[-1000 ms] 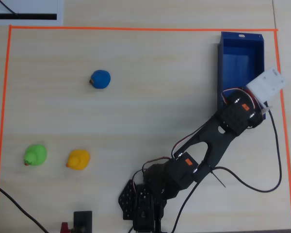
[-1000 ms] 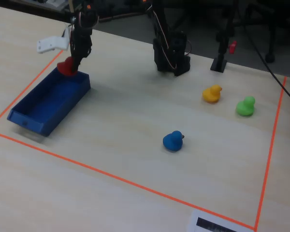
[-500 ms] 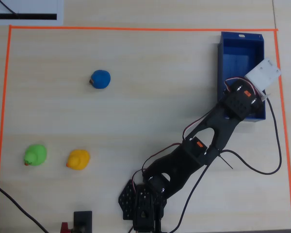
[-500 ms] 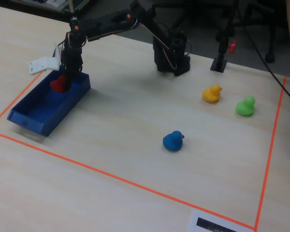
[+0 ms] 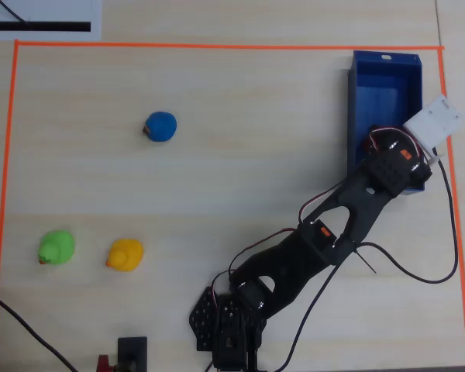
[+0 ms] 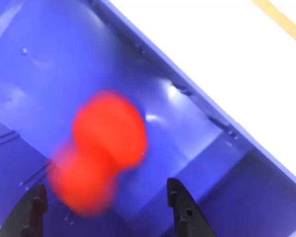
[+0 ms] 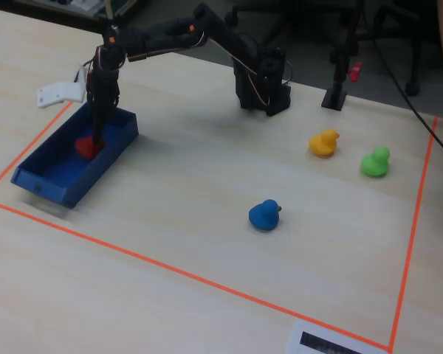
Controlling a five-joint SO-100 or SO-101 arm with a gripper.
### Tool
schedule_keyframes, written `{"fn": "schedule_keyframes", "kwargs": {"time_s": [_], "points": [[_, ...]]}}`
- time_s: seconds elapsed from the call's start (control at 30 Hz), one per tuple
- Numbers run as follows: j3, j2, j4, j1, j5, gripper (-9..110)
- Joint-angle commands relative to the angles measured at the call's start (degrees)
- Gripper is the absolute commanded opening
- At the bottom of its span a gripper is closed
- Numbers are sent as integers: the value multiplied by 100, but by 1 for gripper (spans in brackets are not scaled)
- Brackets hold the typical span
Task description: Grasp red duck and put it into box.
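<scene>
red duck [image 6: 106, 150] lowered from box [image 7: 37, 181] rim onto its floor, gripper [image 6: 108, 207] now spread apart

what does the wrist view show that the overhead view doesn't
Only the wrist view shows the red duck whole, blurred, lying on the box floor with the open jaws apart, one on each side of it. Only the overhead view shows the blue duck, green duck and yellow duck. Both show the blue box.

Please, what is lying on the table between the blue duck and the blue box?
Nothing: in the overhead view the stretch of table between the blue duck and the box is bare wood. The fixed view shows the same.
</scene>
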Motion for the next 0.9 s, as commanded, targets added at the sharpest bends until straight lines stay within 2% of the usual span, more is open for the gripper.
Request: {"fn": "schedule_keyframes", "kwargs": {"time_s": [0.0,0.1,0.23,0.33,0.4,0.47,0.6,0.73,0.87], "points": [[-360,483,132,70,114,30],[-360,993,290,26,624,23],[-360,1925,35,-167,2118,6],[0,2883,352,-422,2698,0],[879,3788,800,-765,2391,0],[2487,4887,1143,-1239,1389,0],[6302,7400,712,-2092,-44,0],[8956,9624,694,-3067,-1125,0],[10512,11391,923,-4017,-1371,0]]}}
